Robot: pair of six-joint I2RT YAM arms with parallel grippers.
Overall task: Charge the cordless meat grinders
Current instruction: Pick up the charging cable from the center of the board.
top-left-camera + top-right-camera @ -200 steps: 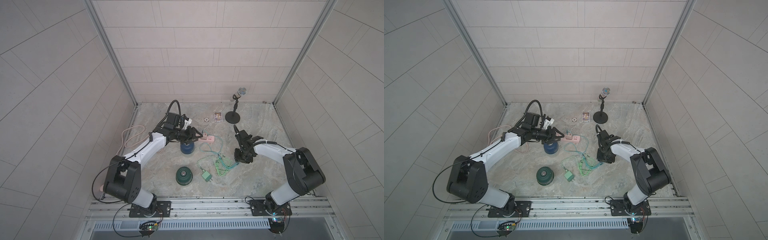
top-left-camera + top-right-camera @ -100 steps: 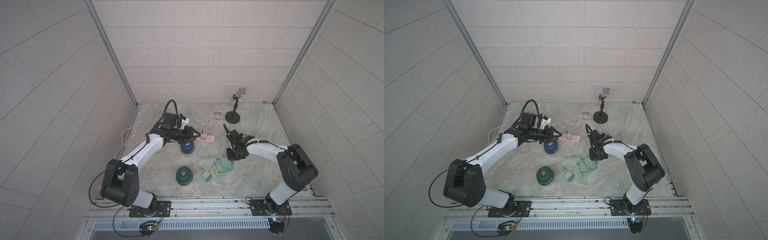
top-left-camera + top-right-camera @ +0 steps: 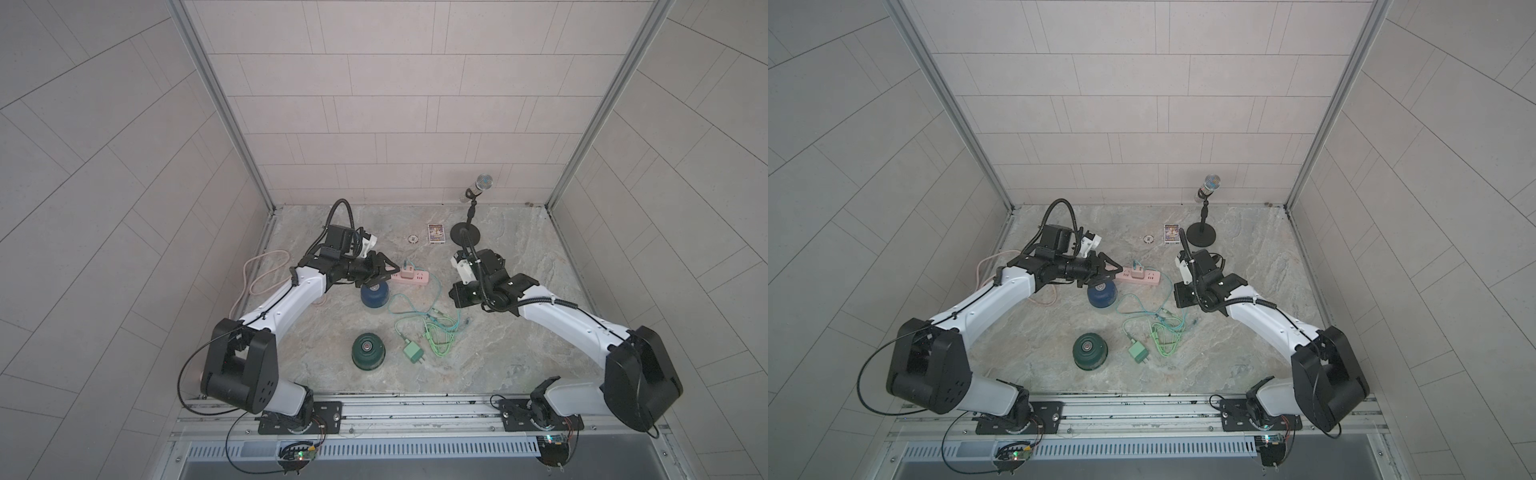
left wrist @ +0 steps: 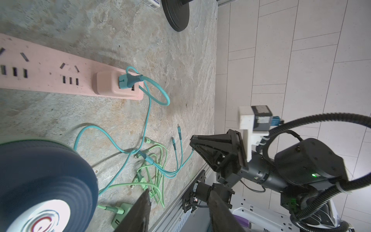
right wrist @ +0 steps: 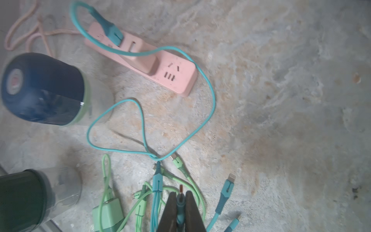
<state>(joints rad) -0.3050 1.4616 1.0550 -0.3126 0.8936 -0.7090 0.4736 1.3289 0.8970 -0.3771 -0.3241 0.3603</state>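
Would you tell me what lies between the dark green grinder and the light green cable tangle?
A small green plug adapter lies between the dark green grinder and the light green cable tangle, seen in both top views.

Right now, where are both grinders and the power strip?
dark blue meat grinder point(image 3: 376, 299): top view, side wall.
dark green meat grinder point(image 3: 367, 345): top view, silver centre.
pink power strip point(image 3: 420, 278): top view, bare end.

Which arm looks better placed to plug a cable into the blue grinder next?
Right, probably: the right gripper is shut on a teal cable plug, while the left gripper is open near the blue grinder, holding nothing.
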